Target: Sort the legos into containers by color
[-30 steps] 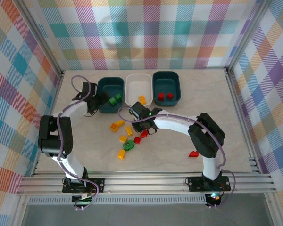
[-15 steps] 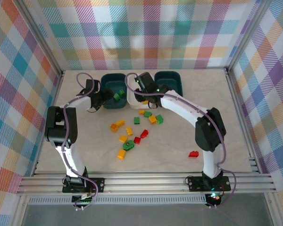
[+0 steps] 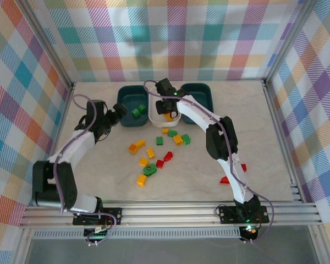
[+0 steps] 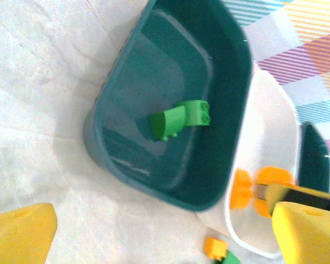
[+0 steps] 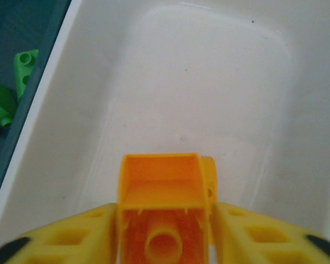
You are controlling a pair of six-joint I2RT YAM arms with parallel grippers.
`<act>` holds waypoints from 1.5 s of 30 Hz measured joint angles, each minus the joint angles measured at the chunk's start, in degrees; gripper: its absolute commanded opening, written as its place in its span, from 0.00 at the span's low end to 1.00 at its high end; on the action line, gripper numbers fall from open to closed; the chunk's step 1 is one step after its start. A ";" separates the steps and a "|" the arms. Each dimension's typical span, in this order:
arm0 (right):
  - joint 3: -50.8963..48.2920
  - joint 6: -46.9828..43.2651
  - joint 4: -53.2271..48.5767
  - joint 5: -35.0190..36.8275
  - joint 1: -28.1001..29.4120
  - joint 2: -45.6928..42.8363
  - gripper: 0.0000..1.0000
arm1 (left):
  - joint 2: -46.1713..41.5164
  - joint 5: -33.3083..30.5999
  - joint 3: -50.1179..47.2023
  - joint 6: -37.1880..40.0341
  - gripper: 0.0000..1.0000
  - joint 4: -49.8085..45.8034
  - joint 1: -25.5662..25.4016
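Right fingers (image 5: 71, 239) are clamping an orange lego (image 5: 164, 209), one finger against each side, hollow underside facing the wrist camera. They are hovering over the white tub (image 5: 209, 82), which is sitting in the middle of the row of three. The right arm is reaching across the far part of the surface (image 3: 110, 179) to get there.

Left fingers (image 4: 22, 231) are standing wide apart, holding nothing, pointing at the left teal tub (image 4: 231, 110) from just off its near-left side. Two green legos (image 4: 179, 121) are lying inside that tub, touching each other. The right teal tub (image 3: 203, 102) is sitting just beside the white one, on its right.

Loose legos are lying on the surface nearer than the tubs: a mixed orange-and-green group (image 3: 175, 137) just below the white tub, and a scatter of orange, red and green ones (image 3: 148, 162) further toward the bases. Two red legos (image 3: 225, 179) are lying well apart from the rest, beside the right arm.
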 measured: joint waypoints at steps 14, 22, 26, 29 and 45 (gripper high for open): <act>-38.97 6.25 0.37 8.44 -1.22 -37.64 0.85 | -16.13 2.73 -7.43 -1.11 1.00 -9.49 -16.31; -70.84 21.14 -0.46 2.99 -26.38 -61.24 0.85 | -8.83 3.37 -8.57 -1.18 1.00 -5.29 -28.44; -76.65 26.64 -1.88 -0.81 -30.49 -61.00 0.85 | -3.98 4.09 -8.50 -1.18 1.00 -3.58 -29.88; -77.94 30.34 -2.73 -2.34 -30.64 -60.83 0.86 | -2.12 4.66 -8.41 -1.16 1.00 -2.99 -29.99; -87.49 47.15 -4.39 -4.39 -33.46 -63.84 0.91 | -1.40 2.16 -3.89 1.88 1.00 -6.78 -29.99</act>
